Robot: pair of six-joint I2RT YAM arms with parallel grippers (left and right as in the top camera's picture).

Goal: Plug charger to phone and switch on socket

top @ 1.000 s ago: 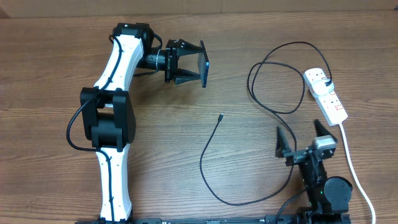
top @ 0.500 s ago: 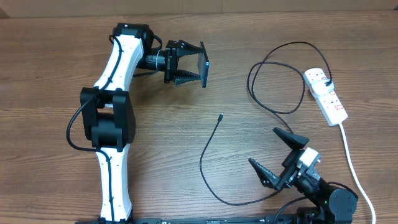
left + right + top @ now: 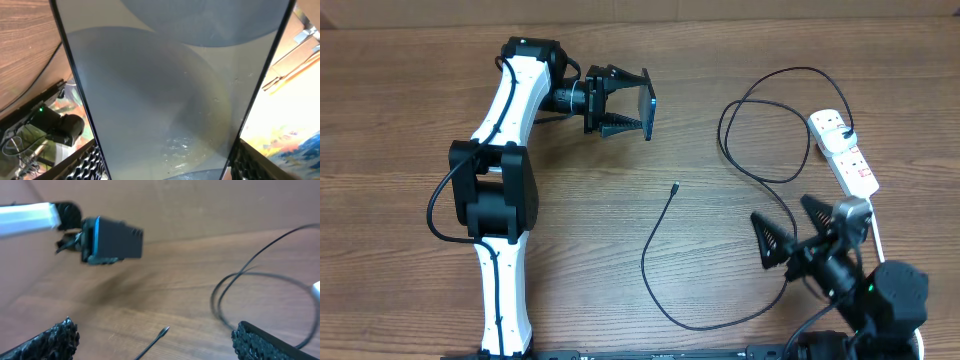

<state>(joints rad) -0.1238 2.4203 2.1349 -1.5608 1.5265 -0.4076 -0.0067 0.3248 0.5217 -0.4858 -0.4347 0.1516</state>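
Note:
My left gripper (image 3: 625, 102) is shut on the phone (image 3: 649, 103) and holds it on edge above the table at the back left. In the left wrist view the phone (image 3: 160, 85) fills the frame between the fingers (image 3: 165, 167). The charger's connector tip (image 3: 676, 186) lies on the wood mid-table, and its black cable (image 3: 665, 300) loops round to a plug (image 3: 847, 134) in the white socket strip (image 3: 850, 160). My right gripper (image 3: 790, 238) is open and empty to the right of the tip. In the right wrist view the tip (image 3: 165, 329) lies between the open fingers (image 3: 152, 342), with the phone (image 3: 112, 240) beyond.
The strip's thick white cord (image 3: 886, 262) runs toward the front right edge. A big loop of black cable (image 3: 760, 130) lies left of the strip, and it also shows in the right wrist view (image 3: 250, 275). A brown wall borders the table's far edge.
My right arm has swung and lifted, and its open gripper now sits higher and farther right than half a second ago, facing left. The left arm and the phone have not moved.

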